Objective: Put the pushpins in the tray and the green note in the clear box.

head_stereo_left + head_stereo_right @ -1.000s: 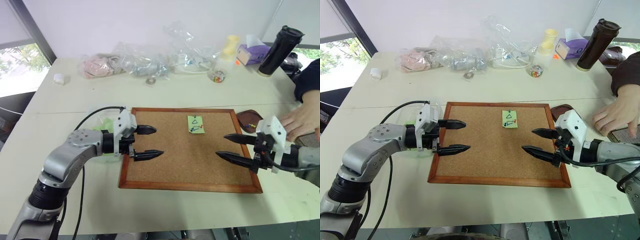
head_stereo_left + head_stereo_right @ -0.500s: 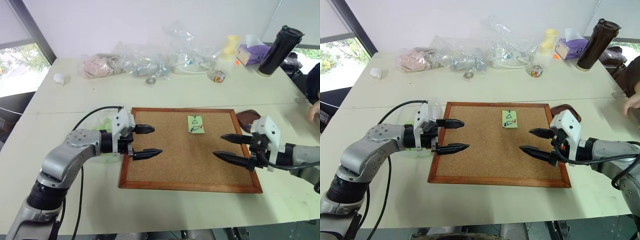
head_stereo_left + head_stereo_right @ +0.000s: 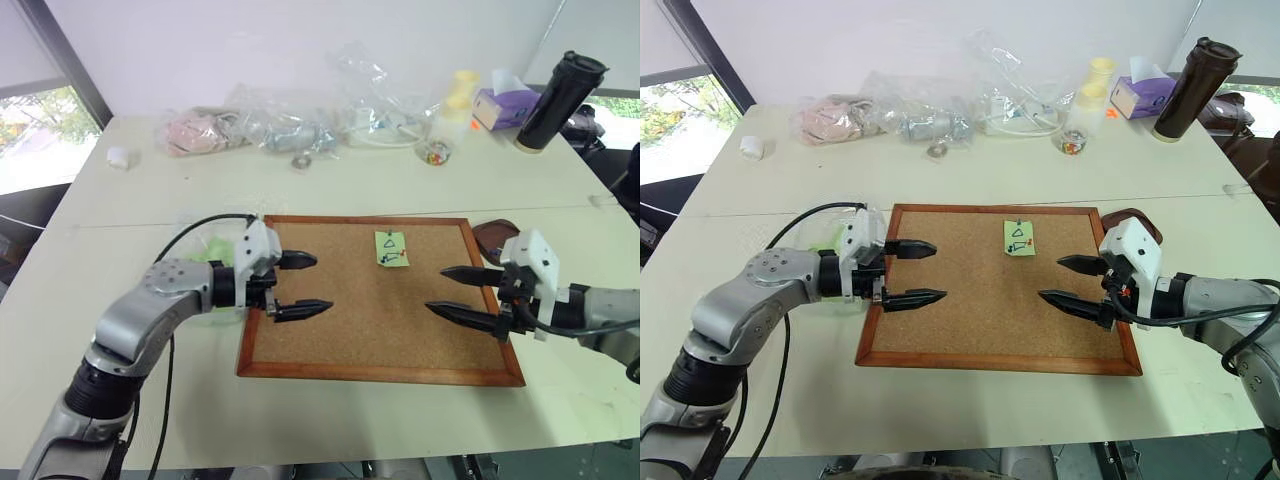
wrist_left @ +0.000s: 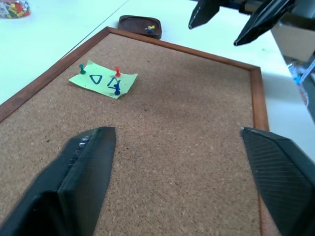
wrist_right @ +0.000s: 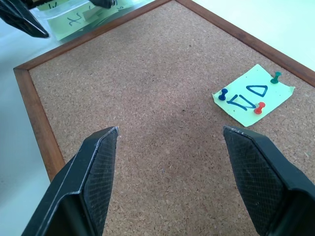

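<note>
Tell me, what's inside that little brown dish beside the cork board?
The tray holds a few tiny pushpins, yellow and blue ones from what shows. It is seen from a low angle, so its near rim hides part of the inside; more pins could lie there.

Head stereo pair looks fwd and down over the table (image 3: 330,180), both eyes sharing the cork board (image 3: 380,310), note (image 3: 391,249) and both arms. Left wrist cam sits low, close over the board, facing across to the note (image 4: 103,79), tray (image 4: 139,25) and right gripper (image 4: 236,22). Right wrist cam looks back over the same board at the note (image 5: 253,94).
</note>
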`<state>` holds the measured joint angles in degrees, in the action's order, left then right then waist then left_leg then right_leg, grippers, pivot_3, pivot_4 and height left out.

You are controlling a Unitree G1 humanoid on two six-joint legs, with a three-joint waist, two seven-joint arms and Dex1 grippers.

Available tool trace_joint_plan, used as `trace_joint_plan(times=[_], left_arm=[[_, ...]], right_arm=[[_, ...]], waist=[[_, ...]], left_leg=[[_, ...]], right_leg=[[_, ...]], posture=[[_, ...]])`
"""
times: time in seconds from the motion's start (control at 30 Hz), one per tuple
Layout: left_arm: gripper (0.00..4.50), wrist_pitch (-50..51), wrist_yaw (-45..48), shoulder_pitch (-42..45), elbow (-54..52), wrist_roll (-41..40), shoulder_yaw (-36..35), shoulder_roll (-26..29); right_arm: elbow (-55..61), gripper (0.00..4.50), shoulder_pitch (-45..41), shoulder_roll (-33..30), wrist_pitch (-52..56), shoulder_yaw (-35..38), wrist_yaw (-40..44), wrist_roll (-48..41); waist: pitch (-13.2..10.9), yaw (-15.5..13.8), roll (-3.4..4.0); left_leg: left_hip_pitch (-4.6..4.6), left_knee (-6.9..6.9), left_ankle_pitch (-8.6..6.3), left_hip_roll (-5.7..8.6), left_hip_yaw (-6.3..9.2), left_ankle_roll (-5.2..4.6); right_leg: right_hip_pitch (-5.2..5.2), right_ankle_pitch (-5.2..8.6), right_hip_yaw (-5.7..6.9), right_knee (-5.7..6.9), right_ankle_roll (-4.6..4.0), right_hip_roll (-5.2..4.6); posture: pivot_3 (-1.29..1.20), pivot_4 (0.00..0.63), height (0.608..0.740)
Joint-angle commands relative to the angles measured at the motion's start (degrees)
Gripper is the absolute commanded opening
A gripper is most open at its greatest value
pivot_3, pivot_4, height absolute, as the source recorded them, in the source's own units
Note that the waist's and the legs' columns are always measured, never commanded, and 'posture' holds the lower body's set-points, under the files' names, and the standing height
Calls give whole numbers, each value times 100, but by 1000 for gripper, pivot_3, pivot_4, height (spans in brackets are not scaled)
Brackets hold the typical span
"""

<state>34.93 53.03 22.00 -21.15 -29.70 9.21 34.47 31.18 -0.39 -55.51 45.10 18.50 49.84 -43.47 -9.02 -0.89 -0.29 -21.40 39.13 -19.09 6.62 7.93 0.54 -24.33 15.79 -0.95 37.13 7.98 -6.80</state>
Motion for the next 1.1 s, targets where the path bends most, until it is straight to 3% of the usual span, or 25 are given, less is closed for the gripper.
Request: trace_joint_plan(times=[0.03,0.2,0.57,0.8,1.1], left_arm=[[2717,-303,-48,26,2,240,177,-144],[143,-727,-16,-42,371,724,614,-373],[60,-1656,-26,-304,1345,1720,1029,-428],[60,-2014,-92,-369,1621,2163,1171,-536],[60,-1866,-34,-254,1440,2171,1029,-576]], right_arm=[[-22,3461,-172,63,-131,-49,-52,65],[-239,3461,-556,272,-180,-361,-211,216],[-1682,3461,-2103,951,-388,-1438,-861,1328],[-2864,3461,-3145,1626,-462,-2174,-1227,2155],[-3633,3461,-3605,2051,-821,-2552,-1082,2739]], waist=[[0,2,0],[0,6,0],[10,13,17],[48,12,78],[50,41,82]], left_leg=[[0,0,0,0,0,0],[0,0,0,0,0,0],[4,-1,1,1,-2,1],[9,-2,3,0,-5,6],[9,-2,4,2,-4,7]], right_leg=[[0,0,0,0,0,0],[0,0,0,0,0,0],[-2,0,-1,3,0,0],[1,0,-3,7,0,0],[-2,0,-3,10,0,1]], posture=[[0,150,740],[0,150,740],[0,150,740],[0,150,740],[0,150,740]])
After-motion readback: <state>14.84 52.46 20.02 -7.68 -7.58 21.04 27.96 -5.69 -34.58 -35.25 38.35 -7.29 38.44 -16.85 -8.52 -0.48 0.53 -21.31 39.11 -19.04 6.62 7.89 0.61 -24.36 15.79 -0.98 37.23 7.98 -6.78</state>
